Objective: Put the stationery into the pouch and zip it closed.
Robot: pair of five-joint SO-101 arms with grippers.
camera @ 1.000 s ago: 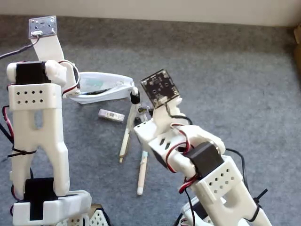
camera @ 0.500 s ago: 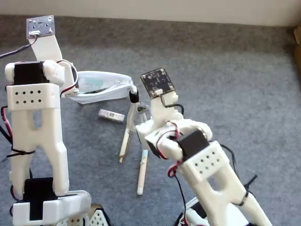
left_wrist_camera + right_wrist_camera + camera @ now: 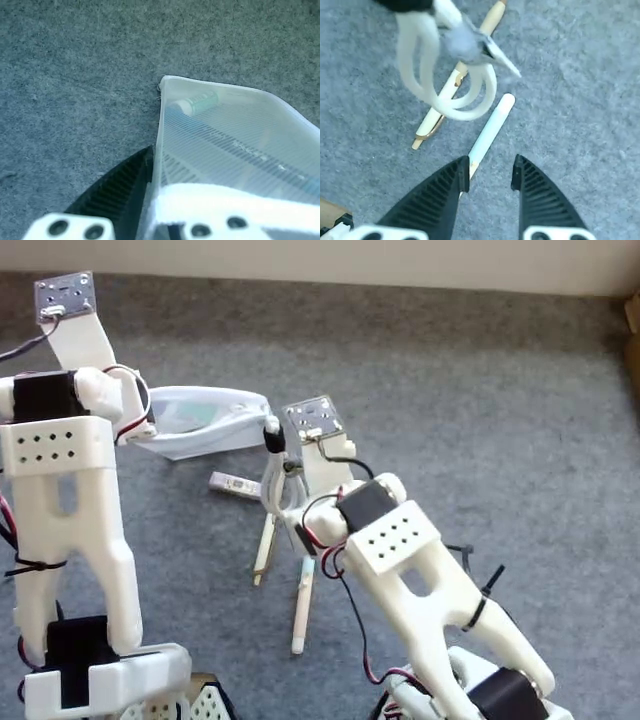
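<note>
The clear pouch (image 3: 205,418) is at the back left, with my left gripper (image 3: 147,430) shut on its edge. In the left wrist view the pouch (image 3: 235,140) sits between the black fingers of my left gripper (image 3: 155,200), and a green-labelled stick (image 3: 197,101) lies inside. A white looped cord (image 3: 445,80) hangs from a black piece (image 3: 270,433) at the pouch's end. On the carpet lie a cream pen (image 3: 265,540) with a gold clip, a white pen (image 3: 302,600) and a small white stick (image 3: 237,485). My right gripper (image 3: 490,167) is open just above the white pen (image 3: 490,125).
The floor is grey carpet (image 3: 480,410), open to the right and at the back. A pale wall runs along the far edge. A wooden corner (image 3: 633,320) shows at the far right. Both arm bases stand at the near edge.
The right arm has swung left and tipped down over the pens. The left arm has carried the pouch slightly left and back, and the hanging cord went with it.
</note>
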